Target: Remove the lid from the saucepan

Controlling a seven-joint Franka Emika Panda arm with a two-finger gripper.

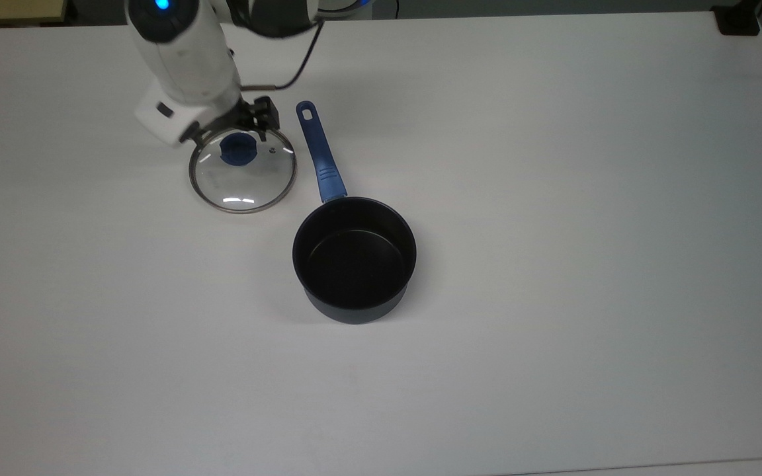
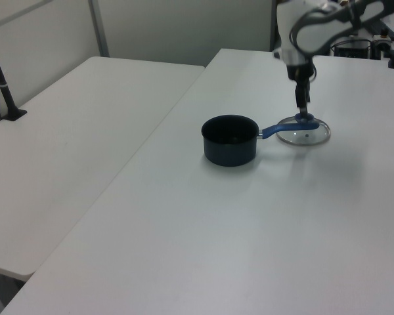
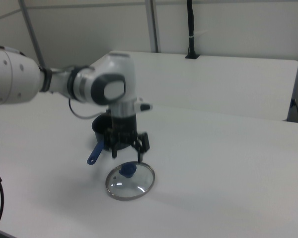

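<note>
**Lid on the table, jaws apart above it**

The gripper [image 3: 126, 154] hangs with its jaws spread, holding nothing. Just below them the lid [image 1: 243, 170] lies flat on the table [image 1: 553, 198], beside the handle of the uncovered saucepan [image 1: 354, 258].

This looks like a robot lab or office room. Two plain white tables [image 2: 85, 131] stand side by side, grey partition walls [image 3: 228, 29] are behind them, and a black pole [image 3: 190, 29] is clamped to one table.
</note>
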